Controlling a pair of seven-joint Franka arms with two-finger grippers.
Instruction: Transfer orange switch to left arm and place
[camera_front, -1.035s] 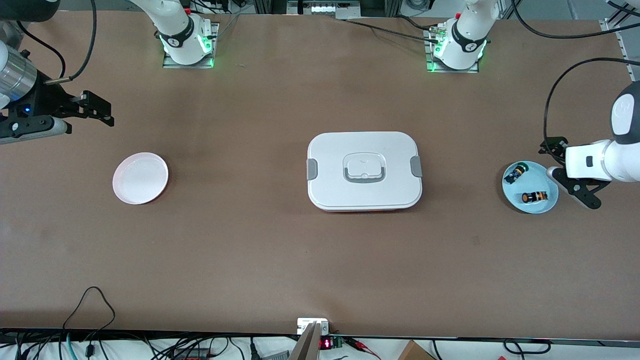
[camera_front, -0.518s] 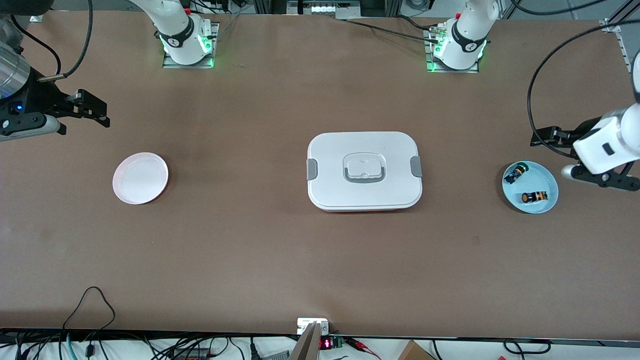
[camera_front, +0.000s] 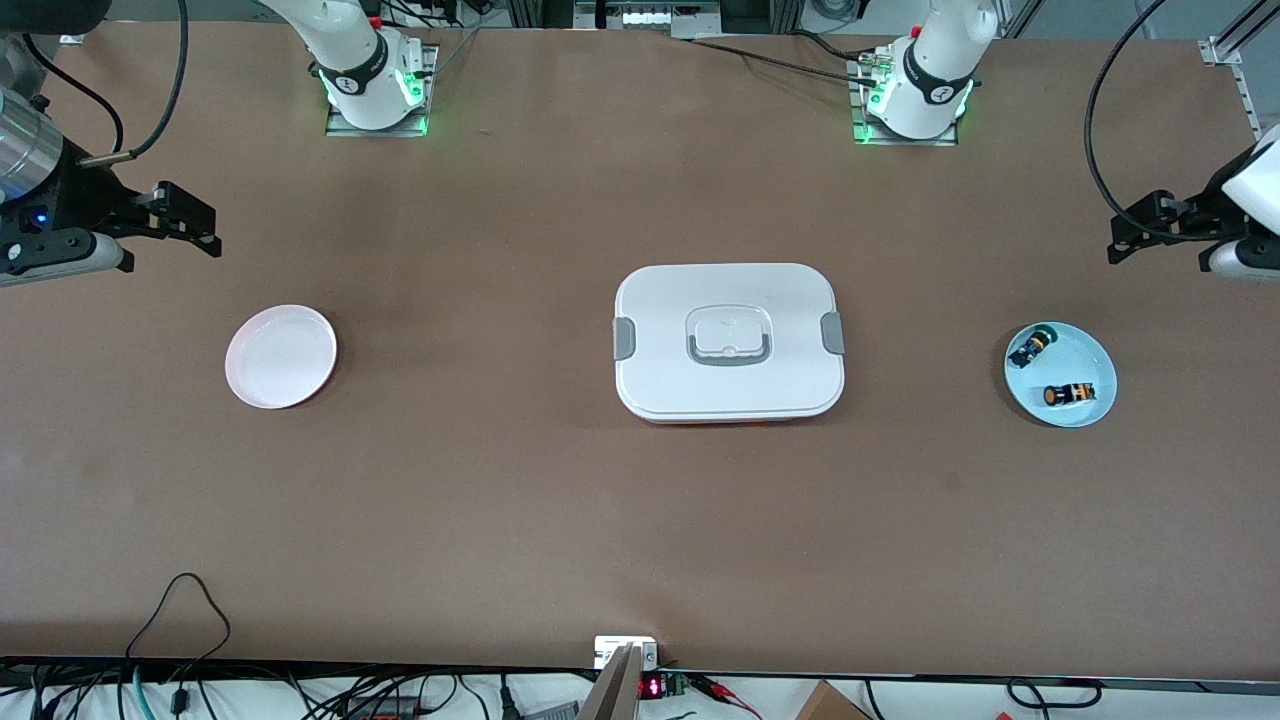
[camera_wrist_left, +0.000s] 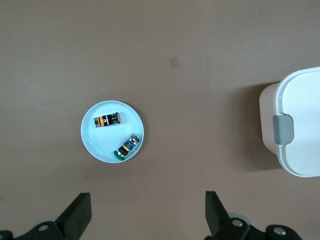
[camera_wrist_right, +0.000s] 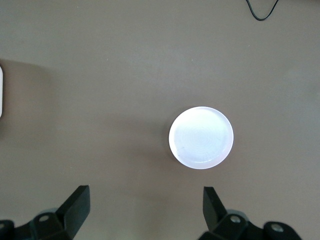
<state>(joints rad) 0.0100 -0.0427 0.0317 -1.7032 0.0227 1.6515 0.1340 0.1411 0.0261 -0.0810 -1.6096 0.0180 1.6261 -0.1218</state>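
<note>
Both my end effectors hung wide open and empty: left end effector (camera_front: 1150, 232) over bare counter (camera_front: 640, 520) near the blue plate (camera_front: 1090, 352), right end effector (camera_front: 185, 218) waiting near the white plate (camera_front: 281, 356). Orange switch (camera_wrist_left: 108, 120) lay in the blue plate, well apart from the box (camera_front: 728, 342). Transfer and placing were done; next, I judged, stay up and clear.

Table (camera_front: 560, 520) (brown) carries box (camera_front: 728, 340), two plates (camera_front: 281, 356).
</note>
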